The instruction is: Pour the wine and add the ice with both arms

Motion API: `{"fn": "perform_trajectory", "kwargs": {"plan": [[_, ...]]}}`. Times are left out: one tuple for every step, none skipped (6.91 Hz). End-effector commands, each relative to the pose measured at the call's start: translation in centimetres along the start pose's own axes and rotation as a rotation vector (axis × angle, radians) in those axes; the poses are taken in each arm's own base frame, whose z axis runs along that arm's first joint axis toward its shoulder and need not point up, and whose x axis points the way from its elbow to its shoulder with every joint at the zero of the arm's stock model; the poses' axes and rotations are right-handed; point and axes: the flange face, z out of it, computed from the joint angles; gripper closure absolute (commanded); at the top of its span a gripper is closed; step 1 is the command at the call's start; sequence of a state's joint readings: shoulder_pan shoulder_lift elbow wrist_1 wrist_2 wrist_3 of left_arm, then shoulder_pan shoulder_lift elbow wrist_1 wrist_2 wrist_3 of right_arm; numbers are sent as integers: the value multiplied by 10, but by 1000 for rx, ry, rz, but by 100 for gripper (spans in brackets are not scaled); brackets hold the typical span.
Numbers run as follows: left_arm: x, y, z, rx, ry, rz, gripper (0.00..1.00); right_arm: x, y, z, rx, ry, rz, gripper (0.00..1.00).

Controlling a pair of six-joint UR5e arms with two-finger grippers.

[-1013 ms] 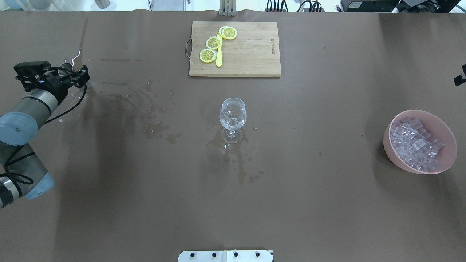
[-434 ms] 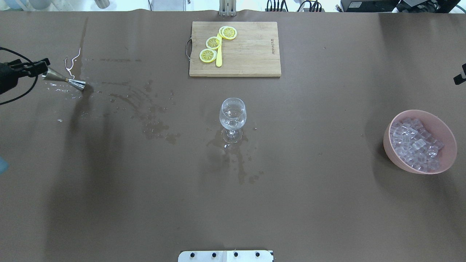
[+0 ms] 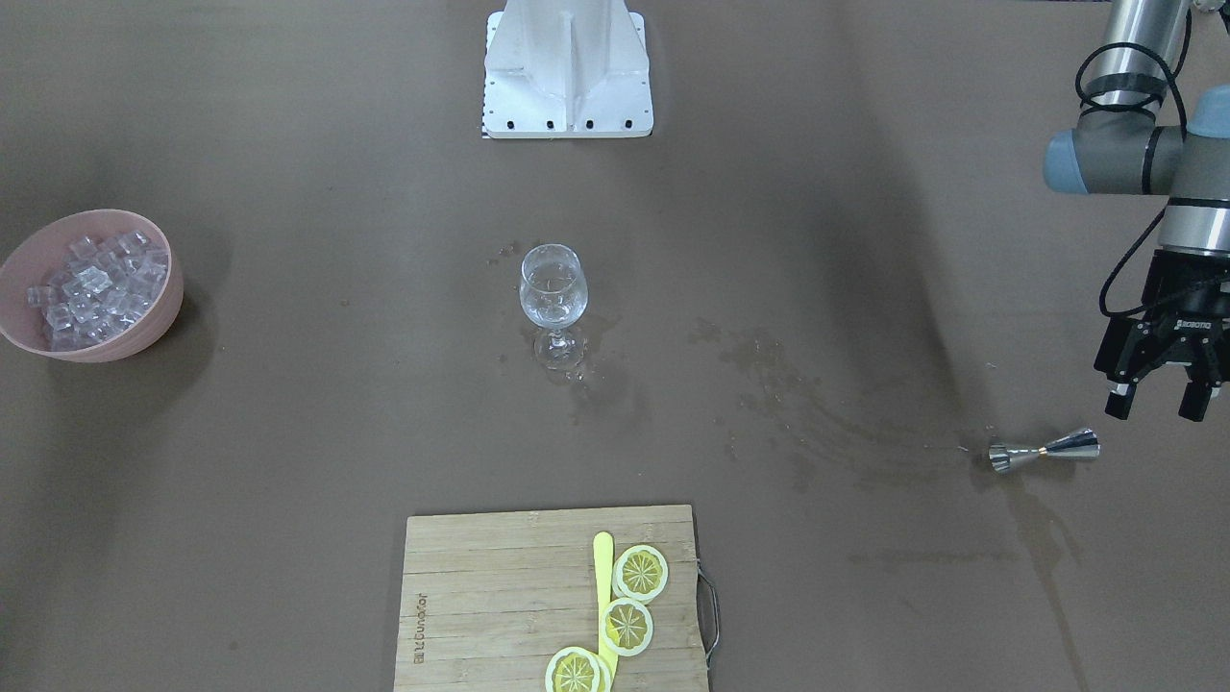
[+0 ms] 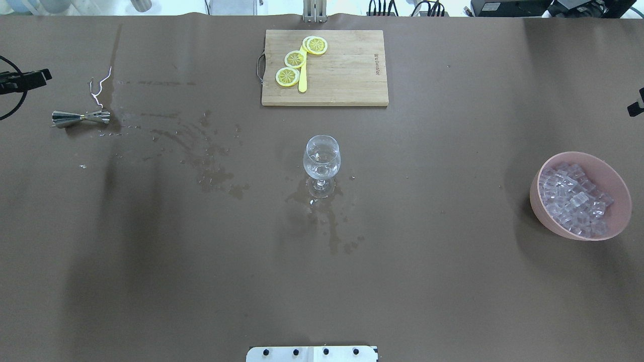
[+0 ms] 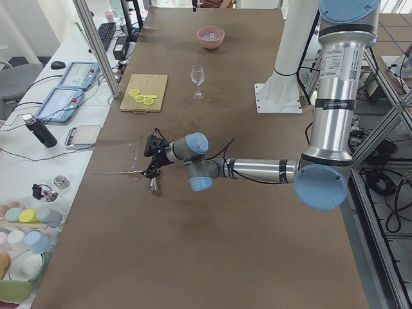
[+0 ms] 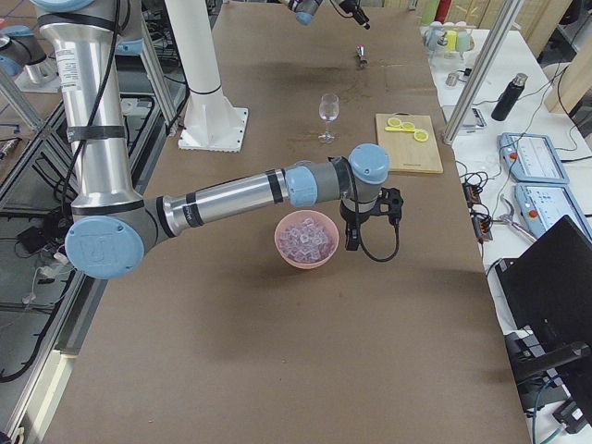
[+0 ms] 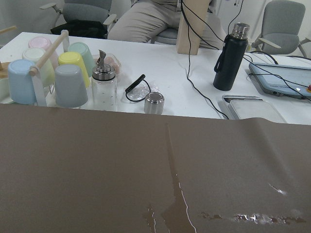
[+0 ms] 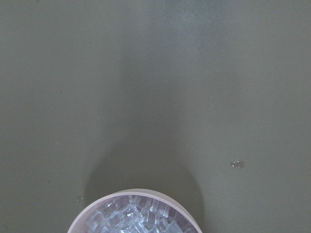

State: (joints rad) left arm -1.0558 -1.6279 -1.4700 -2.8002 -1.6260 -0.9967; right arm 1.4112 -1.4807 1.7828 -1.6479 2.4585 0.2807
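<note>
Ice point(image 4: 573, 203) is the next job, I reckon. Left hand point(image 3: 1153, 408) hangs wide and empty near the jigger point(image 3: 1045, 450), which lies on its side on the wet counter point(image 4: 402, 251). Right hand point(image 6: 353, 233) sits beside the pink bowl point(image 4: 622, 206) holding the cubes; it's wide open. Move sideways over the bowl, come down, pinch one cube, release low over the wine glass point(image 4: 322, 158), well apart mid-counter.

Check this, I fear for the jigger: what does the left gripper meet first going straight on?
Probably the bare brown table cover, not the jigger, which lies just aside of the open left gripper; depth is unclear.
</note>
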Motion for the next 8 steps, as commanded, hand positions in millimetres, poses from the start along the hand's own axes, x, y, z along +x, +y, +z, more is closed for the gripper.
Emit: {"fn": "perform_trajectory", "kwargs": {"plan": [[6,-5,-3,-6,-9,-2,2,-1,0,0,0,-1,0,0],[6,-4,-2,-9,-7,-1,2,-1,0,-1,2,0,-3,0],[8,-5,-3,-7,-4,-1,2,-3,0,-2,6,1,-6,0],[8,-5,-3,-6,-3,-1,2,-3,0,-2,6,2,-6,0],[11,-7,-5,-3,2,-1,2,-4,0,-2,5,1,-8,0],[13,-8,-4,-6,0,-1,2,-12,3,-9,16,-9,-22,0],[16,-9,-6,-21,3,-2,2,-43,18,-7,10,-10,-37,0],[17,-8,-7,-33,3,-3,2,-77,27,4,14,38,-29,0]]}}
